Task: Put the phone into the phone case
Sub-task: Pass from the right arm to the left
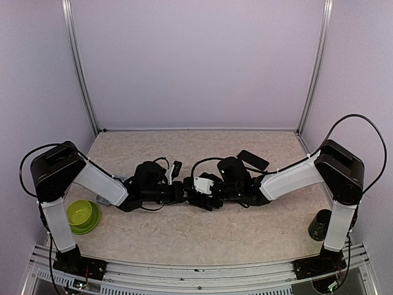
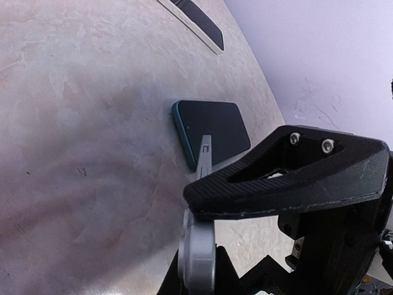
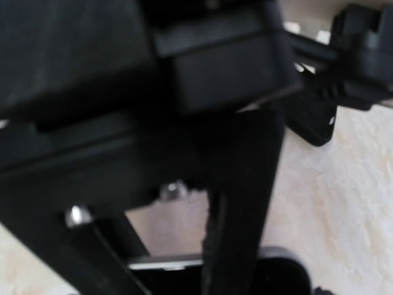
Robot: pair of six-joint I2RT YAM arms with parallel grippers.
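Observation:
My two grippers meet at the table's middle, the left gripper point(image 1: 183, 192) beside the right gripper point(image 1: 207, 196). In the left wrist view my left gripper point(image 2: 198, 216) is shut on the rounded corner of a thin grey-rimmed slab point(image 2: 198, 252), seen edge-on; I cannot tell whether it is the phone or the case. In the right wrist view a dark slab with a silver edge point(image 3: 169, 263) lies under one black finger point(image 3: 236, 203) of my right gripper point(image 3: 233, 258); its other finger is hidden. A dark flat piece with a teal rim point(image 2: 212, 130) lies on the table beyond, also seen from above point(image 1: 253, 160).
A green bowl point(image 1: 83, 215) stands at the near left by the left arm's base. A dark cup point(image 1: 320, 225) stands at the near right. A white-edged dark strip point(image 2: 195, 22) lies farther back. Walls close the table on three sides.

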